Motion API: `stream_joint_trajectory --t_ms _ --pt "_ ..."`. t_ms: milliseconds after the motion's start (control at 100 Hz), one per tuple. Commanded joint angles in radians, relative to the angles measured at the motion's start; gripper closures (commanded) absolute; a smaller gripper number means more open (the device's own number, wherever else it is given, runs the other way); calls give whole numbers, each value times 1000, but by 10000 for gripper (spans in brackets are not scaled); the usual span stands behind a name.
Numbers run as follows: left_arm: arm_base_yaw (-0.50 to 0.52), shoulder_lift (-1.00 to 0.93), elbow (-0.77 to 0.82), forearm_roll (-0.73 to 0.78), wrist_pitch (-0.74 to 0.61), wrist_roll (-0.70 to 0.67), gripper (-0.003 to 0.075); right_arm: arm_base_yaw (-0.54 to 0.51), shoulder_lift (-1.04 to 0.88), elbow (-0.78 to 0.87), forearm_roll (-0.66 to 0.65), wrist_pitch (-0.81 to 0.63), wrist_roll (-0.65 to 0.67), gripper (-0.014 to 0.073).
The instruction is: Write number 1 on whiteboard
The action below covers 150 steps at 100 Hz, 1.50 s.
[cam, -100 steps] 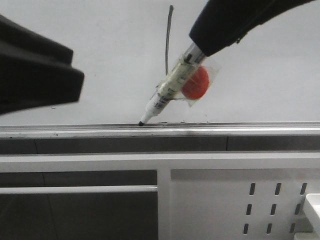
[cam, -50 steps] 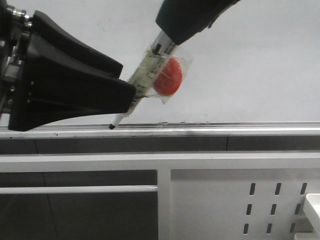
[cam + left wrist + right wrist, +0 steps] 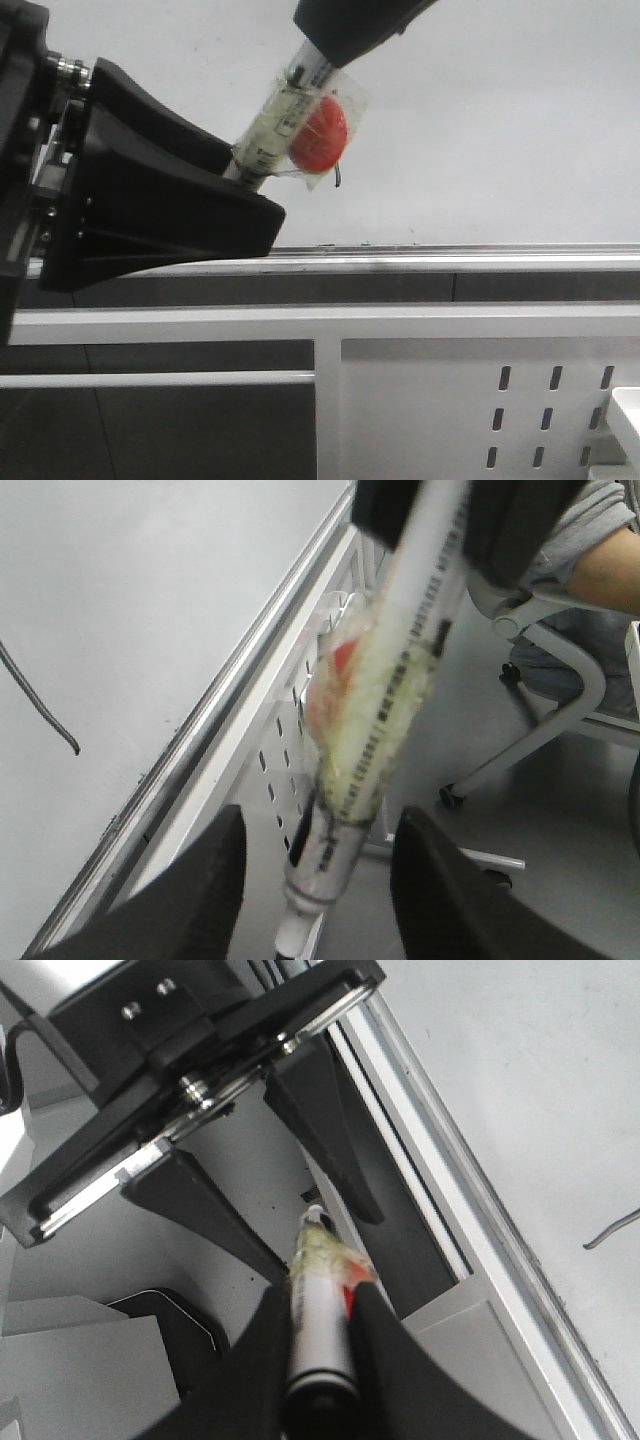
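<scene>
right pincer [image 3: 318, 1305] grips the marker [image 3: 283, 115], its tip between the open left pincer's [image 3: 312, 895] fingers, beside the whiteboard [image 3: 500, 120].

The front camera is looking straight ahead, close and low, at the whiteboard [image 3: 500, 120] and its tray rail [image 3: 450, 262], with the perforated panel [image 3: 480, 410] below. The left wrist camera is looking along its open fingers [image 3: 205, 900] at the marker [image 3: 370, 770] — the board is running slantwise beside it. The right wrist camera is looking down its own fingers [image 3: 262, 1360] toward the left arm. All three are sharing the marker, rail and board — both wrist views are very near.
</scene>
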Motion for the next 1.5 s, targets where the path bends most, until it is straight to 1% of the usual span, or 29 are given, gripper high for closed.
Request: stream_joint_trajectory --t_ms 0,630,710,720,740,810,830,840,860,1100,1160,1180,1200,1210,1230,1259,1279,1299,1319,1339,1349,1379,1399,1429,1489 --pt "-9 -14 -31 -36 -57 2 405 -1 -12 -33 15 -61 -5 663" --pt "-9 -14 -31 -36 -27 2 410 -1 15 -33 21 -54 -5 663" --pt "-9 -14 -31 -36 -27 2 476 -1 15 -33 21 -54 -5 663" --pt "-9 -14 -31 -36 -27 2 506 -1 15 -33 21 -54 -5 663" --pt "-9 -14 -31 -36 -27 2 517 -1 15 -33 21 -54 -5 663" --pt "-9 -14 -31 -36 -27 2 645 -1 15 -33 21 -54 -5 663" --pt "-9 -14 -31 -35 -27 2 713 -1 15 -33 21 -54 -5 663" --pt "-9 -14 -31 -35 -27 2 713 -1 15 -33 21 -54 -5 663" --pt "-9 -14 -31 -32 -27 2 741 -1 15 -33 21 -54 -5 663" --pt "-9 -14 -31 -28 -27 2 740 -1 15 -33 21 -57 -5 663" --pt "-9 -14 -31 -28 -27 2 740 -1 15 -33 23 -59 -5 651" --pt "-9 -14 -31 -28 -27 2 740 -1 15 -33 23 -59 -5 632" --pt "-9 -14 -31 -28 -27 2 740 -1 15 -33 23 -57 -5 592" --pt "-9 -14 -31 -28 -27 2 740 -1 15 -33 23 -57 -5 592" --pt "-9 -14 -31 -28 -27 2 740 -1 15 -33 23 -57 -5 552" --pt "-9 -14 -31 -28 -27 2 740 -1 15 -33 23 -57 -5 467" --pt "-9 -14 -31 -28 -27 2 740 -1 15 -33 23 -57 -5 430" --pt "-9 -14 -31 -28 -27 2 740 -1 15 -33 23 -57 -5 352" --pt "-9 -14 -31 -28 -25 2 740 -1 15 -33 24 -57 -5 314" --pt "-9 -14 -29 -28 -25 0 740 -1 12 -33 23 -57 -5 242" --pt "-9 -14 -29 -30 -25 0 740 -1 12 -33 23 -57 -5 242" --pt "-9 -14 -26 -40 -21 0 740 -1 4 -35 23 -59 -5 170" --pt "-9 -14 -24 -51 -21 0 740 -1 2 -35 23 -61 -5 142" --pt "-9 -14 -16 -77 -18 0 740 -1 -7 -35 23 -64 -5 127" --pt "-9 -14 1 -125 -7 0 740 -3 -30 -35 23 -70 -5 140"
